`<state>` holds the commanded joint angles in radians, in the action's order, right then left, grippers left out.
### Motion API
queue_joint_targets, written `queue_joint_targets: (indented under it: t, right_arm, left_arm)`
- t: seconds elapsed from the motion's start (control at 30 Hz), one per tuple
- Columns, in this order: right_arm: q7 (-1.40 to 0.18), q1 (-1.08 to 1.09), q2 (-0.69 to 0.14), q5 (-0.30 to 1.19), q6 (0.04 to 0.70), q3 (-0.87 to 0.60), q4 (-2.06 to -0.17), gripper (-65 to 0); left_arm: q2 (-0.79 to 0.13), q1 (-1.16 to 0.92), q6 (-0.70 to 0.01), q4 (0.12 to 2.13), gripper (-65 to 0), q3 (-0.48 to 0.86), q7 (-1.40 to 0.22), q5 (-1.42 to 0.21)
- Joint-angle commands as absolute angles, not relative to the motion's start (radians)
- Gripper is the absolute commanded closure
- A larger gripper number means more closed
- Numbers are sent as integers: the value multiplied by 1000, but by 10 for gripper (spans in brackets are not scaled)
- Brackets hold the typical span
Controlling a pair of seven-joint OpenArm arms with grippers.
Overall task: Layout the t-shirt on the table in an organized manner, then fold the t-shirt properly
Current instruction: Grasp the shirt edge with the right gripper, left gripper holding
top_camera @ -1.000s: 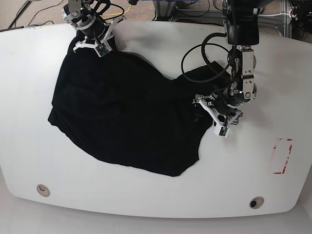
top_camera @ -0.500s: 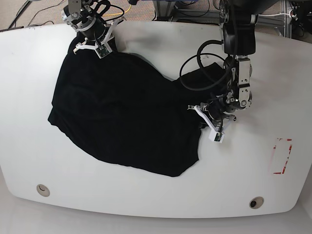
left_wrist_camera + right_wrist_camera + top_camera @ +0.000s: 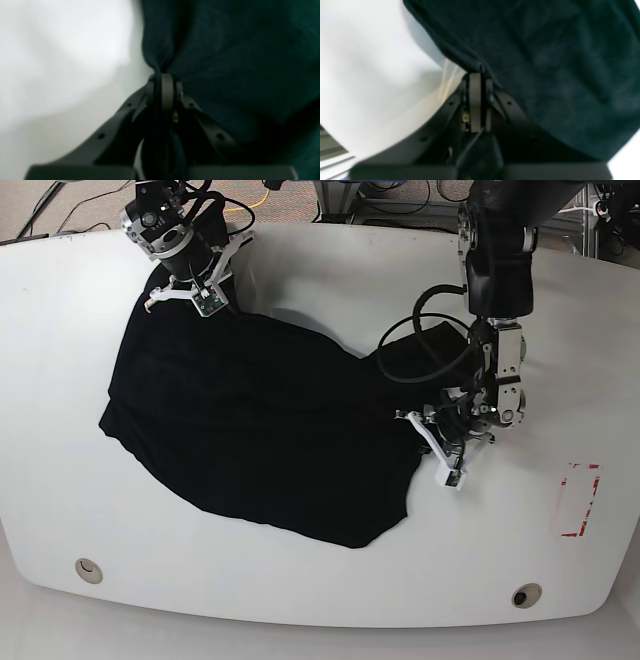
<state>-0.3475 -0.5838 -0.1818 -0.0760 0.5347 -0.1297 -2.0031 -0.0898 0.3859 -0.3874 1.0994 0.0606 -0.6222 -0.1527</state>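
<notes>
Beyond the far edge, grey carpeted floor [image 3: 85, 210], loose black cables [image 3: 45, 205] and a grey metal frame [image 3: 345, 200] are seen.

Rumpled black t-shirt [image 3: 250, 420] on white table [image 3: 60, 380]

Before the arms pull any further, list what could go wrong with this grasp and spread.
1. The left hand pinches only a thin bunched ridge at the edge of the wrinkly black cloth t-shirt; a hard pull may slip it free.
2. The right hand grips just a rolled hem near the far rim of the smooth white table, so cloth could drag off that side.
3. A loose black cable loops over the shirt and might snag.
</notes>
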Motion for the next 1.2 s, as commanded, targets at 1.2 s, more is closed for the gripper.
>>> queue_joint_targets:
  t: [1.2]
  right_arm:
    - [-490, -645, -128, -85, 602, -186, -2020, -173]
  left_arm:
    - [-326, 354, -392, 1247, -4, 62, -723, -157]
